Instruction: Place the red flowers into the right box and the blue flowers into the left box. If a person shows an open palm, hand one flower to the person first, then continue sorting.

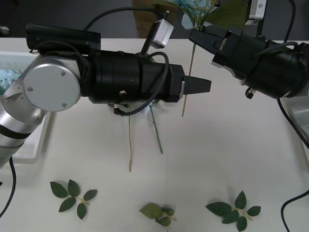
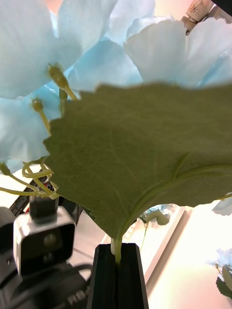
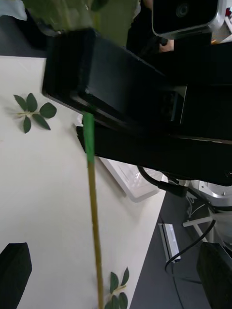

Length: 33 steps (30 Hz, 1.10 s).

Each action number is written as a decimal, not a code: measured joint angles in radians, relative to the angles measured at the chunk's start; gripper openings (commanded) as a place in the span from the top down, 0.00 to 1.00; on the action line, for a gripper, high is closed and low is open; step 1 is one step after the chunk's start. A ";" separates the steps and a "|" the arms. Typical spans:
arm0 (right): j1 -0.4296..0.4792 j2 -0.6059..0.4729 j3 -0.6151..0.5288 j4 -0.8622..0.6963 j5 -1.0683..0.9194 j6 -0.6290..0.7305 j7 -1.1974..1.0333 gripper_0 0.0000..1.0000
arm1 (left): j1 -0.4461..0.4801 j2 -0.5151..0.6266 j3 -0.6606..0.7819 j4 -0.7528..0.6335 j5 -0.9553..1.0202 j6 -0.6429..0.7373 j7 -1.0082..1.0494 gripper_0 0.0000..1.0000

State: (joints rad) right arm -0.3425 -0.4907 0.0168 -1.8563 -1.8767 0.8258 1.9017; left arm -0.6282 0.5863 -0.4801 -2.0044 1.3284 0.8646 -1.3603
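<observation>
My right gripper [image 1: 197,36] is shut on the thin stem of a blue flower [image 1: 192,10] and holds it upright above the table's far middle. Its pale petals [image 2: 96,63] and a broad green leaf [image 2: 145,154] rise over the black fingers [image 2: 107,277]. The stem [image 3: 92,193] hangs down from the gripper to near the table. My left gripper [image 1: 206,86] is open just beside that stem, fingers [image 3: 14,270] apart. The left box [image 1: 29,145] holds blue flowers [image 1: 7,79]. The right box [image 3: 133,181] sits by the table's edge. The red flowers and the open palm are out of view.
Two loose stems [image 1: 130,145] lie on the table under my left arm, their heads hidden by it. Three green leaf sprigs [image 1: 72,194] [image 1: 158,212] [image 1: 234,209] lie along the near edge. Cables hang off the right side.
</observation>
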 measured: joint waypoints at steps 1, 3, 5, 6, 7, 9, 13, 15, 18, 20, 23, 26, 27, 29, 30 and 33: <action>0.000 0.000 0.000 0.000 -0.001 0.000 0.000 1.00 | 0.000 -0.002 -0.016 0.001 -0.004 -0.017 0.000 0.00; 0.000 0.000 0.000 0.000 -0.002 -0.001 0.000 1.00 | 0.000 -0.011 -0.043 0.010 -0.012 -0.041 0.000 0.00; 0.000 0.000 0.000 0.000 -0.002 -0.001 0.001 1.00 | 0.000 -0.026 -0.057 0.023 -0.024 -0.050 0.000 0.00; 0.000 0.000 0.000 0.000 -0.002 -0.001 0.001 1.00 | 0.000 -0.035 -0.060 0.031 -0.034 -0.050 0.000 0.00; 0.000 0.000 0.000 0.000 -0.002 -0.001 0.001 1.00 | 0.000 -0.045 -0.061 0.040 -0.043 -0.051 0.000 0.00; 0.000 0.000 0.000 0.000 -0.002 -0.001 0.001 1.00 | 0.000 -0.065 -0.061 0.059 -0.064 -0.051 0.000 0.00; 0.000 0.000 0.000 0.000 -0.002 -0.001 0.005 1.00 | 0.000 -0.103 -0.061 0.101 -0.083 -0.061 0.000 0.00; 0.000 0.000 0.000 0.000 -0.002 -0.001 0.005 1.00 | 0.000 -0.114 -0.061 0.111 -0.089 -0.070 0.000 0.00; 0.000 0.000 0.000 0.000 -0.002 -0.001 0.006 1.00 | 0.000 -0.116 -0.061 0.112 -0.091 -0.075 0.000 0.42; 0.000 0.000 0.000 0.000 -0.002 -0.001 0.006 1.00 | 0.000 -0.116 -0.061 0.112 -0.093 -0.078 0.000 1.00; 0.000 0.000 0.000 0.000 -0.003 -0.001 0.006 1.00 | 0.000 -0.117 -0.062 0.112 -0.096 -0.099 0.000 1.00; 0.000 0.000 0.000 0.000 -0.003 -0.001 0.006 1.00 | 0.000 -0.117 -0.071 0.112 -0.096 -0.138 0.000 1.00; 0.000 0.000 0.000 0.000 -0.003 -0.001 0.007 1.00 | 0.000 -0.117 -0.075 0.112 -0.096 -0.147 0.000 1.00; 0.000 0.000 0.000 0.000 -0.003 -0.001 0.009 1.00 | 0.000 -0.117 -0.080 0.112 -0.096 -0.152 0.000 1.00; 0.000 0.000 0.000 0.000 -0.003 -0.001 0.011 1.00 | 0.000 -0.117 -0.082 0.112 -0.096 -0.152 0.000 1.00; 0.000 0.000 0.000 0.000 -0.003 -0.001 0.016 1.00 | 0.000 -0.117 -0.084 0.112 -0.096 -0.152 0.000 1.00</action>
State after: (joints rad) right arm -0.3425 -0.4907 0.0168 -1.8563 -1.8795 0.8246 1.9173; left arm -0.6279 0.4696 -0.5638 -1.8921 1.2320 0.7122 -1.3603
